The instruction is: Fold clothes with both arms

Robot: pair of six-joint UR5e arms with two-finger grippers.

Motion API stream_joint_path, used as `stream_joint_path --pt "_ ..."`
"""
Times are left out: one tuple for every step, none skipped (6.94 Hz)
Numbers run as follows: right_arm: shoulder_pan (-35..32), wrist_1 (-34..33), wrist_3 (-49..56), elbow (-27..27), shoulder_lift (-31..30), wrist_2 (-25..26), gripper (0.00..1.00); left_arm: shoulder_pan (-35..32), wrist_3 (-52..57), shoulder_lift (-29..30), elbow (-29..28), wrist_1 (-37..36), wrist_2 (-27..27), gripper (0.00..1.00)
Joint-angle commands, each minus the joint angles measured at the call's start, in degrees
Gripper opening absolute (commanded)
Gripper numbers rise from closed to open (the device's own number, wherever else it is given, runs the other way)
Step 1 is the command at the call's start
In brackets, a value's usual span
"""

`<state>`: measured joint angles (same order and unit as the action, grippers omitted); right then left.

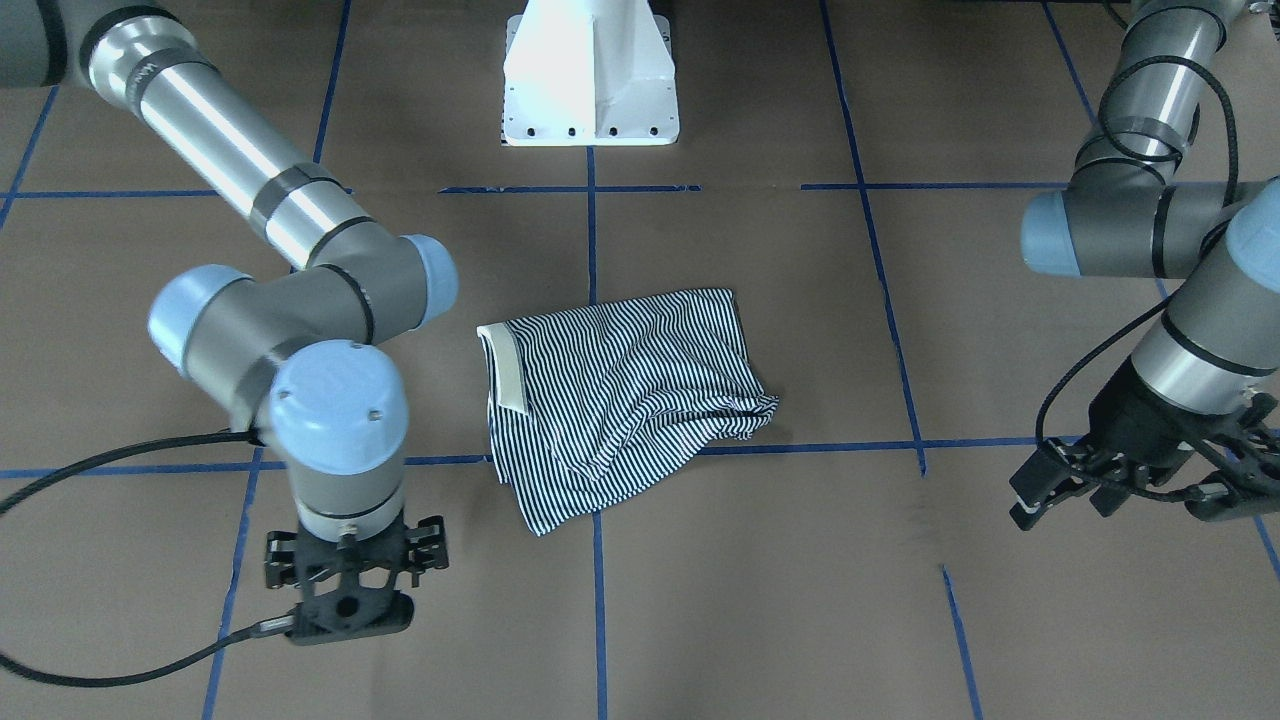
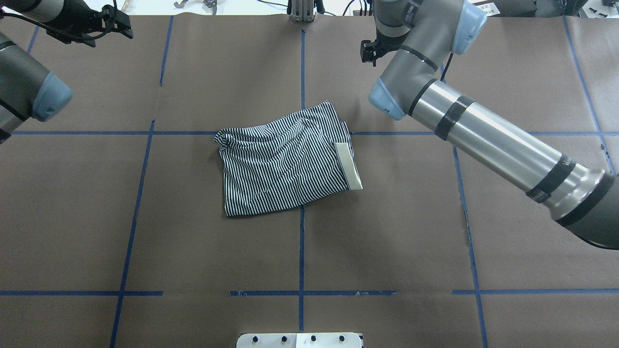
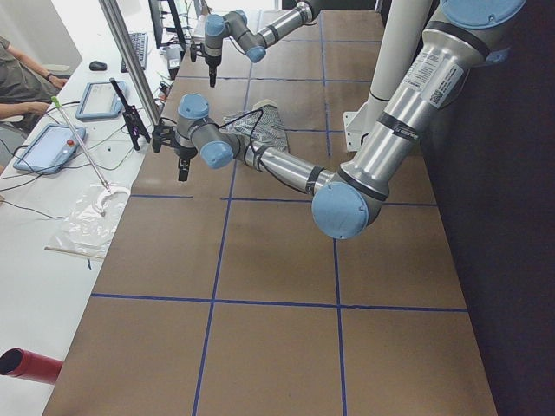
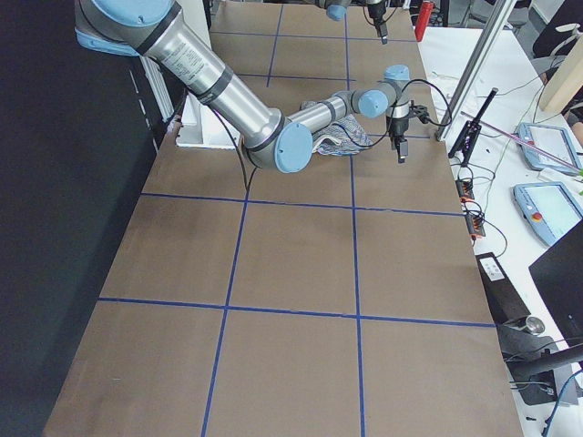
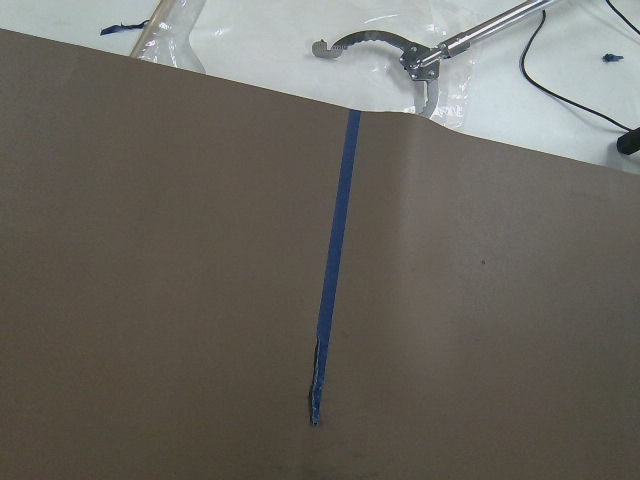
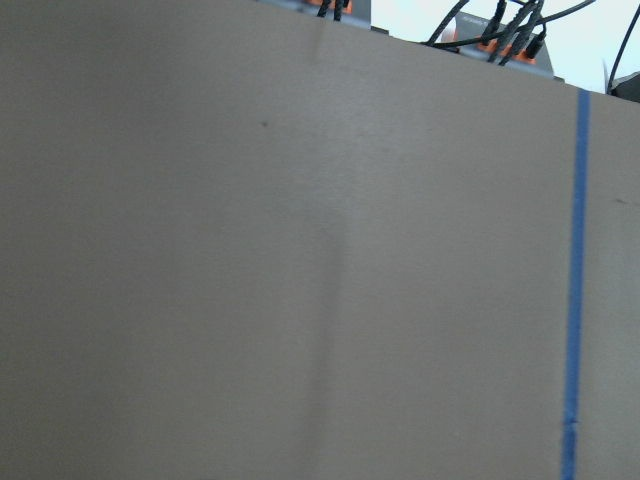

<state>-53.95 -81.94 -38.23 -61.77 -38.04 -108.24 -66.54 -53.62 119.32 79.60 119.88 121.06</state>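
Note:
The clothes are one navy-and-white striped shirt (image 1: 630, 395) (image 2: 280, 164), lying folded into a rumpled rectangle at the middle of the table. Its cream collar (image 1: 508, 370) (image 2: 349, 166) lies on the edge toward my right arm. Neither gripper touches it. My left gripper (image 1: 1130, 500) (image 2: 109, 26) hangs well to the shirt's left near the table's far edge, open and empty. My right gripper (image 1: 350, 600) (image 2: 372, 50) points down beyond the shirt's collar side, open and empty. Both wrist views show mostly brown table and no shirt.
Blue tape lines (image 2: 302, 217) grid the brown table. The white pedestal base (image 1: 590, 75) stands at the near edge. Past the far edge, a white bench holds a metal grabber tool (image 5: 420, 60), tablets (image 3: 52, 147) and cables; a person's arm (image 3: 17, 82) rests there.

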Motion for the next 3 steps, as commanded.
stream_joint_path --pt "-12.95 -0.41 11.45 -13.74 -14.70 -15.08 1.00 -9.34 19.31 -5.91 3.16 -0.43 5.39 1.00" --pt "-20.33 -2.33 18.38 -19.90 -22.09 -21.07 1.00 -14.18 33.79 -10.29 6.06 -5.65 5.41 1.00" --pt "-23.36 -4.79 24.20 -28.66 -32.61 -23.05 1.00 -18.14 47.16 -10.95 7.31 -12.93 5.32 1.00"
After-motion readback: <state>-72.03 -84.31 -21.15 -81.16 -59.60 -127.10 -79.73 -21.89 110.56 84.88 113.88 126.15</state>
